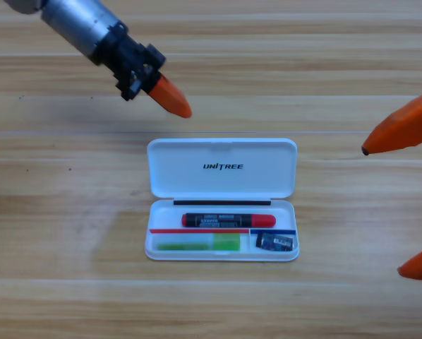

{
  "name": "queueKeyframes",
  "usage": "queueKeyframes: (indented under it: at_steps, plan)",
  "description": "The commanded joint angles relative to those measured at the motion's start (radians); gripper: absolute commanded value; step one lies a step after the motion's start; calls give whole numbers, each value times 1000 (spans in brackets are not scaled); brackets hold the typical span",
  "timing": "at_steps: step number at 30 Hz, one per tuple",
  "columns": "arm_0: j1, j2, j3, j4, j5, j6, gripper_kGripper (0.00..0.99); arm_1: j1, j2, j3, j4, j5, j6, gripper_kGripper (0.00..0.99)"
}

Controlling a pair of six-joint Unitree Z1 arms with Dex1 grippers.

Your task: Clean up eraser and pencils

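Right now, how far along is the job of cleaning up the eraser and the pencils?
Done: the black-and-red pencil, the green pencil and the eraser all lie inside the open white case. In hand: nothing; the left gripper hangs behind the case, the right gripper waits at the right edge, open. Left: possibly shutting the lid.

I see the black, red-ended pencil [228, 219] lying flat along the white case's [222, 201] upper slot, the whitish-green pencil [198, 245] below it, the dark eraser [275, 242] lower right.
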Motion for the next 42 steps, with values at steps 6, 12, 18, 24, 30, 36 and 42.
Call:
queueKeyframes:
  at_steps: [6, 12, 18, 24, 30, 36, 42]
  plan:
    - [-86, 78, 47, 3, -11, -16, 0, -26, 23, 39, -13, 9, -3, 959]
    - [-86, 95, 48, -3, -5, -11, 0, -26, 27, 42, -13, 9, -5, 959]
    - [-84, 104, 50, -3, -3, -8, 0, -26, 29, 46, -13, 9, -5, 959]
    - [-84, 115, 71, -3, -3, 4, 0, -26, 30, 47, -15, 9, -6, 959]
    - [-84, 118, 91, -4, -3, 15, 0, -26, 27, 46, -15, 9, -5, 959]
    - [-84, 118, 120, -6, -5, 24, 0, -26, 30, 46, -15, 9, -5, 959]
    - [-89, 92, 137, -6, -6, 24, 0, -26, 30, 44, -15, 9, -5, 959]
